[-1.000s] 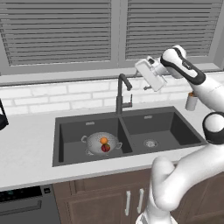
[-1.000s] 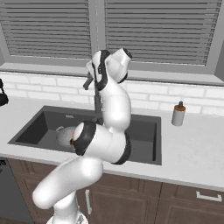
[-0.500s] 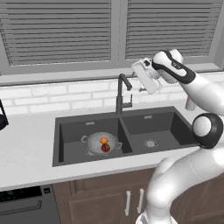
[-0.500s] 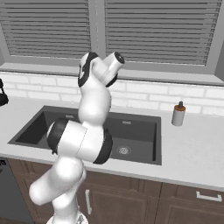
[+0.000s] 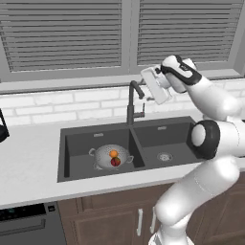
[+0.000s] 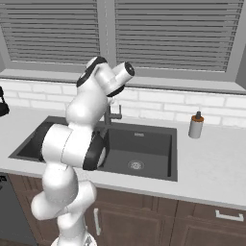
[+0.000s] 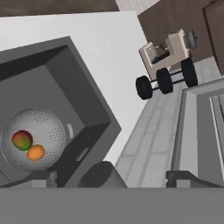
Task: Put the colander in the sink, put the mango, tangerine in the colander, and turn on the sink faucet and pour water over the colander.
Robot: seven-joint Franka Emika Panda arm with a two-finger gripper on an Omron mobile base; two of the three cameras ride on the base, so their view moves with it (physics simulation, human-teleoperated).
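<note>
End effector (image 5: 152,86), on the white arm, hung high above the sink, just right of the top of the sink faucet (image 5: 132,102), with its two dark fingers spread wide and nothing between them. Down in the left basin of the dark double sink (image 5: 165,130) sat the colander (image 5: 111,155), and inside it lay the orange tangerine (image 5: 113,153) touching the dark red mango (image 5: 115,162). The hand view looked down on the same bowl, with both fruits together near its left side. No stream of water ran from the spout.

Judging by this, the placing steps looked finished and the faucet was the step in hand. To do it well, the end effector would need to come down beside the small lever (image 5: 141,114) on the faucet's right side and push it with one finger rather than pinch it. The spout appeared to point roughly toward the divider between basins, so it might need swinging left over the colander. A soap dispenser (image 6: 195,126) stood on the table well to the right, clear of the work.
</note>
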